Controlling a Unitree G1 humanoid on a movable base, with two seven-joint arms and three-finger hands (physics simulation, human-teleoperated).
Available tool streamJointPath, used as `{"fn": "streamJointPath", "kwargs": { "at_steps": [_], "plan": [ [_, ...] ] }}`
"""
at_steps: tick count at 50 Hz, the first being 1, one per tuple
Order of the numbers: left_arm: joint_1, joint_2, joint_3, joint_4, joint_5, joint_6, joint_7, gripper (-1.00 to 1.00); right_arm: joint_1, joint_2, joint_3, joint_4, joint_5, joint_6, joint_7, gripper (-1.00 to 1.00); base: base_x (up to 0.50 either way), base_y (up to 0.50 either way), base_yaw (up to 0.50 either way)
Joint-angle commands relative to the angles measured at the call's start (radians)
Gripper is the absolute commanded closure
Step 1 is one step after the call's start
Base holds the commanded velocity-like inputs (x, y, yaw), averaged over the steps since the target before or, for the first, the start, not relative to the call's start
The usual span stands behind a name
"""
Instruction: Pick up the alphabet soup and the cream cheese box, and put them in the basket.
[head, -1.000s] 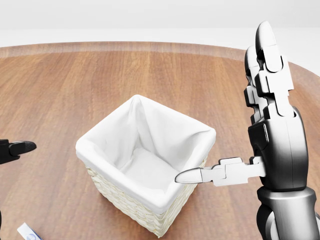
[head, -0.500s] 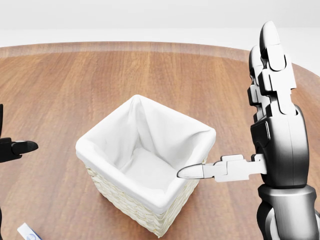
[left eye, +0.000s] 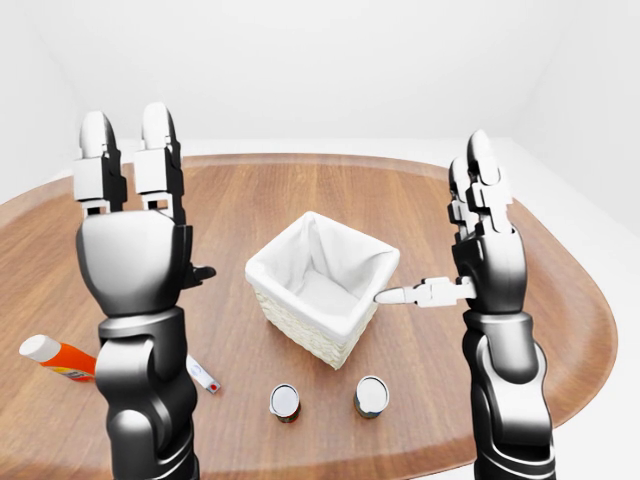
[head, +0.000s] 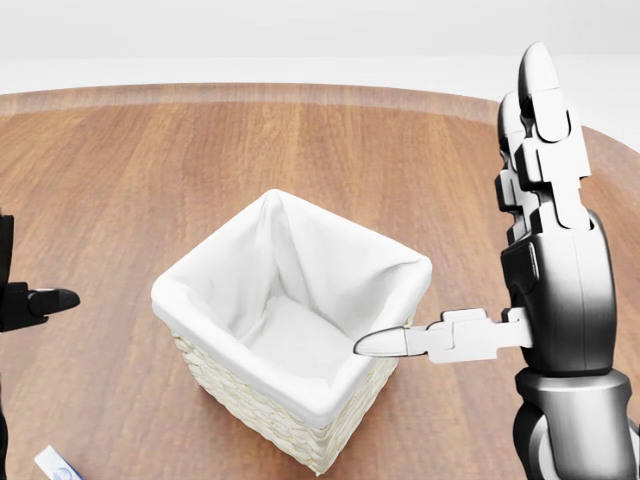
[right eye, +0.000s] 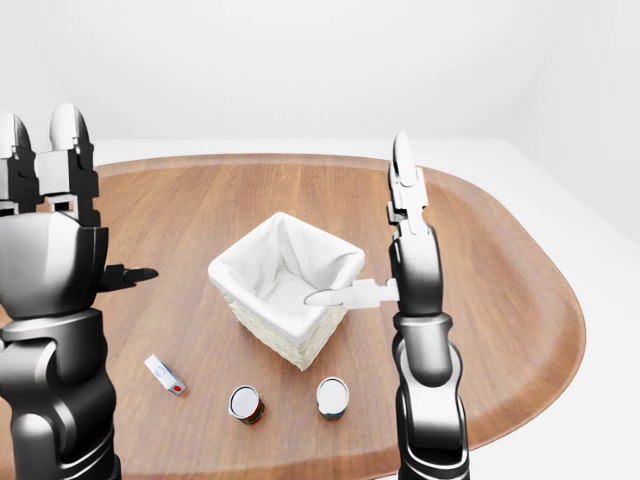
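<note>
Basket (left eye: 322, 288) stood near the middle of the wooden table (left eye: 560, 290), white-lined, woven, nothing seen inside. Two cans stood upright below it in the left-eye view, apart from each other and from the basket: one (left eye: 285, 402) lower left, with red on its side in the right-eye view, one (left eye: 371, 395) lower right; could not tell which was the alphabet soup. Small white box (left eye: 203, 375) lay flat just right of the left arm, likely the cream cheese box, label too small to read. Orange tube with a white cap (left eye: 55, 358) lay at the left edge. Left hand (left eye: 135, 240) was raised upright, fingers spread, holding nothing. Right hand (left eye: 478, 262) was raised too, fingers up and apart, empty, thumb (head: 420, 342) pointing over the basket's near rim in the head view
</note>
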Motion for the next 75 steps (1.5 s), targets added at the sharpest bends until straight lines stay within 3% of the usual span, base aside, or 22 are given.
{"fn": "streamJointPath", "kwargs": {
  "at_steps": [1,28,38,41,50,75],
  "plan": [
    [0.059,-0.009,-0.008,0.027,0.007,-0.019,0.02,-1.0,0.0,0.001,0.001,0.011,-0.011,0.0,0.0,-1.0,0.0,0.0,0.0],
    [0.189,0.0,0.038,0.126,0.05,-0.108,0.108,-1.0,-0.004,0.003,0.009,0.009,-0.03,0.0,0.004,-1.0,0.0,0.0,0.0],
    [0.257,-0.015,0.021,0.188,0.08,-0.153,0.177,-1.0,-0.004,0.003,0.009,0.02,-0.028,0.0,0.003,-1.0,0.0,0.0,0.0],
    [0.266,-0.016,0.024,0.219,0.096,-0.148,0.192,-1.0,-0.006,0.004,0.008,0.009,-0.026,0.0,0.005,-1.0,0.0,0.0,0.0],
    [0.301,-0.008,0.013,0.276,0.114,-0.167,0.237,-1.0,-0.003,0.002,0.008,0.018,-0.022,0.0,0.003,-1.0,0.0,0.0,0.0],
    [0.374,0.021,0.082,0.374,0.124,-0.174,0.282,-1.0,-0.003,0.004,0.013,0.009,-0.029,0.0,0.005,-1.0,0.0,0.0,0.0]
  ]
}}
